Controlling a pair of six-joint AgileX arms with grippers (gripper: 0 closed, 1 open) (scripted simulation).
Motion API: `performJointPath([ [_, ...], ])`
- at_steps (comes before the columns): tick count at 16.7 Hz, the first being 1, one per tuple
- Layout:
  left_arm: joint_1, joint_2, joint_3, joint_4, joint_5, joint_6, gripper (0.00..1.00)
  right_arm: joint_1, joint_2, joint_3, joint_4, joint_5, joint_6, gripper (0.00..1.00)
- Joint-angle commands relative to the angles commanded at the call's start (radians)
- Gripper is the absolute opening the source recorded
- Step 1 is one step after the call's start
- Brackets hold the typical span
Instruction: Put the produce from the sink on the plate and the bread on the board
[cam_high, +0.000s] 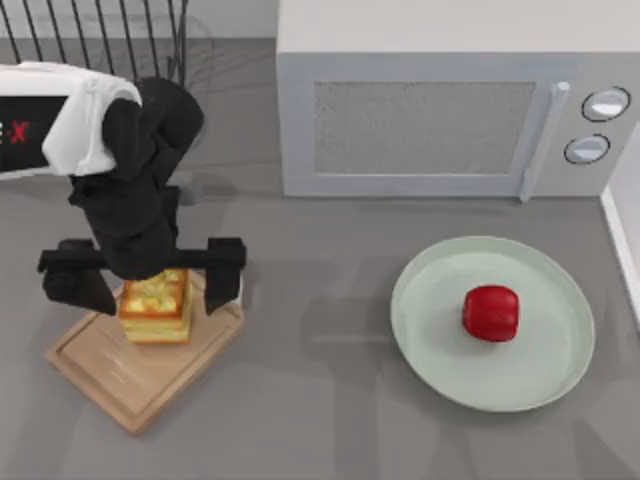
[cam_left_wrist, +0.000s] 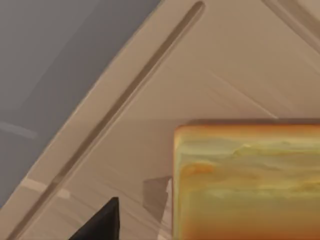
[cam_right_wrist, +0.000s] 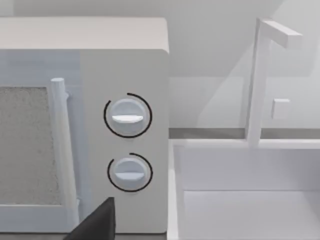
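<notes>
**Colleague:** Where is your left gripper?

**Me:** My left gripper (cam_high: 142, 280) hangs over the far end of the board (cam_high: 120, 375) at the lower left of the top view. Its two black fingers (cam_high: 225, 272) are spread wide, one on each side of the bread (cam_high: 156, 305), neither touching it. So it is released, holding nothing.

**Colleague:** And the bread itself?

**Me:** It sits flat on the board, directly below the wrist and between the fingers, its toasted top facing up. In the left wrist view the bread (cam_left_wrist: 247, 180) takes up the lower right, resting on the wooden board (cam_left_wrist: 165, 90), whose groove runs diagonally across the frame.

**Colleague:** The produce?

**Me:** The red produce (cam_high: 491, 313) lies on the mint-green plate (cam_high: 430, 340) at the lower right of the top view, a little right of the plate's centre, well apart from the board.

**Colleague:** Your right arm?

**Me:** Its wrist camera faces the microwave (cam_right_wrist: 125, 60) with two dials, and the white sink (cam_right_wrist: 240, 200) beside it. I cannot tell whether that gripper is released or clenched.
</notes>
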Motion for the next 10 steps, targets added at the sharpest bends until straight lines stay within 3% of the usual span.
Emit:
performJointPath([
  [5,0.039,-0.184,-0.120,0.102,-0.003,0.041,1.00,0.000,0.000,0.000,0.000,0.000,0.000,1.00],
  [10,0.113,-0.599,-0.382,0.274,0.002,0.116,1.00,0.000,0.000,0.000,0.000,0.000,0.000,1.00],
])
